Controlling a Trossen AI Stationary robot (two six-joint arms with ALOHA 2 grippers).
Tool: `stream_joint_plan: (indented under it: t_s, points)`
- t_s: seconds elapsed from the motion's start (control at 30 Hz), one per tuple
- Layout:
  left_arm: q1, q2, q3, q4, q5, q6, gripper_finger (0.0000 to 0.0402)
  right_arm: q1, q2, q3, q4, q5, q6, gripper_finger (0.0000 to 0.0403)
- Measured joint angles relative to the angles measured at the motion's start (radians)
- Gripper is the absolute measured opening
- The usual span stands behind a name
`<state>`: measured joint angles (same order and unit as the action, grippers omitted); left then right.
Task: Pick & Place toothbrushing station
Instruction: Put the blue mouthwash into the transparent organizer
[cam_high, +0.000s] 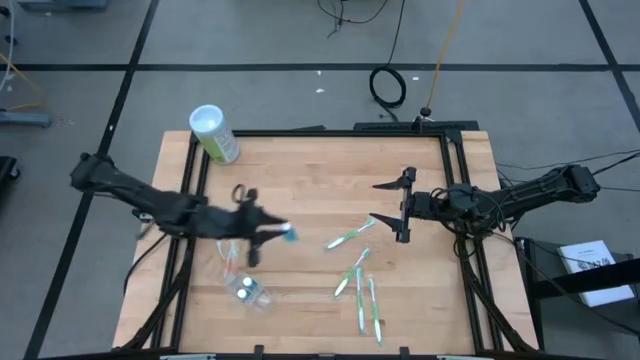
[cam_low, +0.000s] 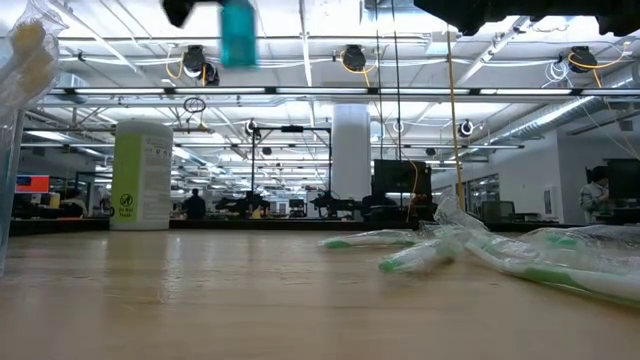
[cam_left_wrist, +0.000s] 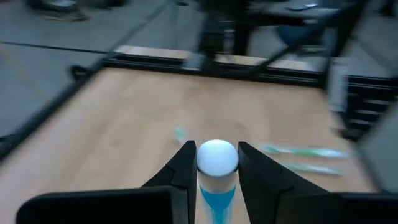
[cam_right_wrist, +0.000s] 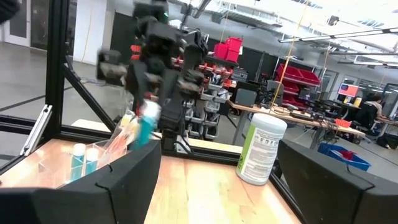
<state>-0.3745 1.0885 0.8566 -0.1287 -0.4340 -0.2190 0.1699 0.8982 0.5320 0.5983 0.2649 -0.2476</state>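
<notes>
My left gripper (cam_high: 268, 233) is shut on a tiny blue and white tube (cam_left_wrist: 217, 163) above the table's near left part. The tube also shows high up in the low view (cam_low: 238, 32). The small clear plastic holder (cam_high: 247, 291), with two white-capped blue tubes (cam_right_wrist: 84, 158) in it, lies on the table just nearer than that gripper. Several white toothbrushes with green accents (cam_high: 351, 237) (cam_high: 372, 305) lie flat at the table's middle and near right. My right gripper (cam_high: 398, 204) is open and empty over the table's right part. My left gripper pinches the tube's white end between its two fingers (cam_left_wrist: 184, 169). The tube lies along the fingers, and its blue body sticks out past the fingertips. The tube is lifted clear of the table.
A large green canister with a white lid (cam_high: 214, 133) stands at the table's far left corner. A black frame (cam_high: 455, 170) runs along the table's edges. Bare wood lies between the two grippers and across the far middle.
</notes>
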Motion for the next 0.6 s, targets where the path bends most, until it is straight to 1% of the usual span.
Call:
stream_joint_plan:
  t_s: [0.13, 0.27, 0.37, 0.47, 0.6]
  points:
    - [-0.157, -0.121, 0.000, -0.160, 0.000, -0.087, 0.0083, 0.000, 0.000, 0.000, 0.003, 0.000, 0.000, 0.0318]
    - [-0.333, -0.156, 0.000, -0.302, -0.057, -0.195, 0.0083, 0.000, 0.000, 0.000, 0.003, -0.002, 0.004, 0.0318]
    - [-0.459, -0.143, 0.000, -0.409, -0.169, -0.308, 0.0083, 0.000, 0.000, 0.000, 0.003, -0.003, 0.013, 0.0318]
    - [-0.575, -0.108, -0.002, -0.488, -0.306, -0.451, 0.0083, 0.000, 0.000, 0.000, 0.004, -0.003, 0.023, 0.0318]
    - [-0.722, -0.062, -0.002, -0.513, -0.465, -0.565, 0.0083, 0.000, 0.000, 0.000, 0.003, -0.004, 0.023, 0.0318]
